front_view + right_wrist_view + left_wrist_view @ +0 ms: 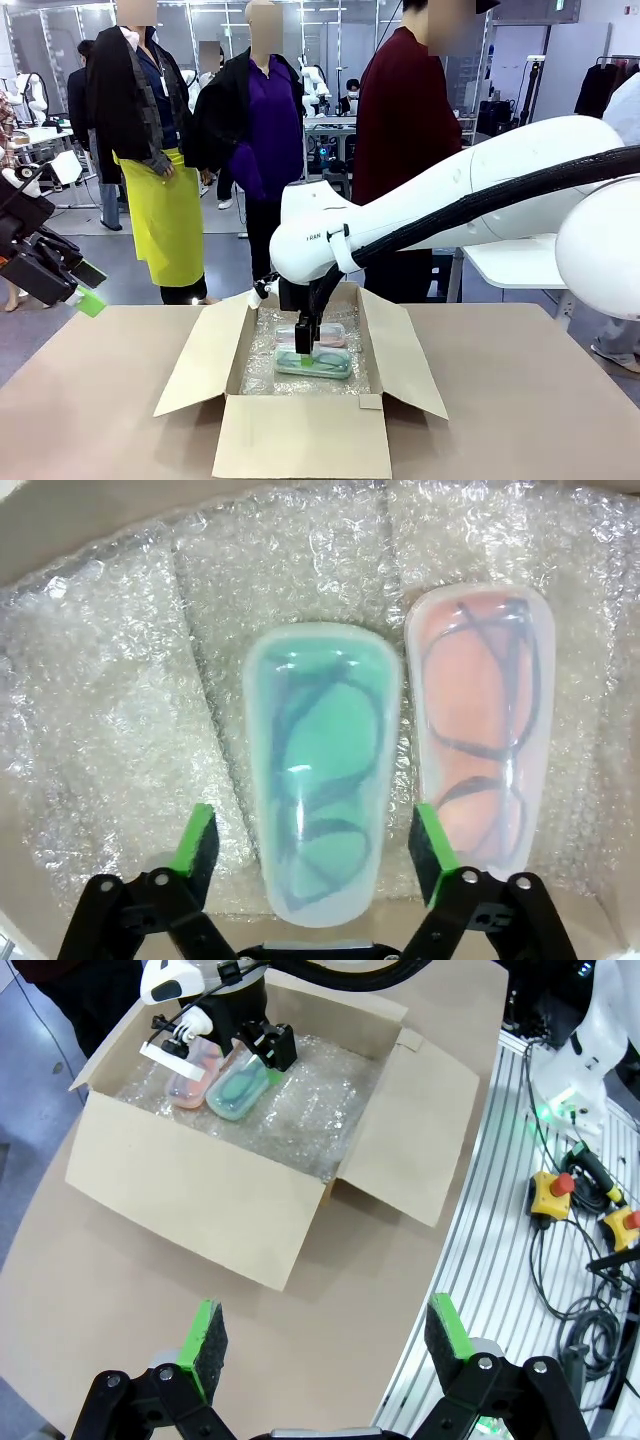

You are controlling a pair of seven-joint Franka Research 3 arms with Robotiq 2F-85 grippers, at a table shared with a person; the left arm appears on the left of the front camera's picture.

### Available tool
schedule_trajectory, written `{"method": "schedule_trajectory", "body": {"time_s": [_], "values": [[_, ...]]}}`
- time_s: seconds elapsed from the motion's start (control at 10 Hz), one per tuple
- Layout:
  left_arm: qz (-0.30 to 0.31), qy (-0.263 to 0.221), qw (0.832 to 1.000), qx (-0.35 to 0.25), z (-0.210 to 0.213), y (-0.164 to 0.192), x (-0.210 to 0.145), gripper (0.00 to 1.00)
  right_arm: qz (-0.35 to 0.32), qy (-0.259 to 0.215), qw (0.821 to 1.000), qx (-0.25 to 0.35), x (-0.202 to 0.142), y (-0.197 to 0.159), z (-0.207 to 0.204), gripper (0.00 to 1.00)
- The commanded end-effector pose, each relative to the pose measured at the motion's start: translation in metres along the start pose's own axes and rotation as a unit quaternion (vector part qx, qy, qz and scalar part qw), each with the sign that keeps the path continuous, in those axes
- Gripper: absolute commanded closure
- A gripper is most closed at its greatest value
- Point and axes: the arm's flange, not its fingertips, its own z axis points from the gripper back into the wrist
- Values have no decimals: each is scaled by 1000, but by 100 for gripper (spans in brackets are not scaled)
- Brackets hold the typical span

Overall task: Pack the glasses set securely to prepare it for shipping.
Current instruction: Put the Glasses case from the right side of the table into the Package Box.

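Note:
The glasses set lies flat on bubble wrap (120,730) in an open cardboard box (300,435). The mint green case (320,790) and the pale pink case (480,720) rest side by side, each showing spectacles. My right gripper (313,850) reaches down into the box and is open, with a finger on each side of the green case and a small gap at both. From the front I see it (303,350) over the green case (315,362), with the pink case (335,333) behind. My left gripper (320,1345) is open and holds nothing, raised beside the table's left side (88,288).
The box's flaps (405,350) fold outward on all sides over the brown table (520,400). A person in dark red (405,120) stands at the far side. Cables and emergency-stop buttons (552,1192) lie on a ribbed metal surface beside the table.

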Motion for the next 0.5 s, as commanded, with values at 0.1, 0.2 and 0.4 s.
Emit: {"method": "schedule_trajectory", "body": {"time_s": [0.1,0.2,0.4], "values": [[-4,-7,1000,-3,1,0,-1,0,-5,16,1000,-8,1,3,6,0],[-4,-7,1000,-3,1,0,-1,0,-6,25,1000,-4,-9,-3,9,0],[-4,-7,1000,-3,1,0,-1,0,2,2,1000,-2,1,0,2,0]]}}
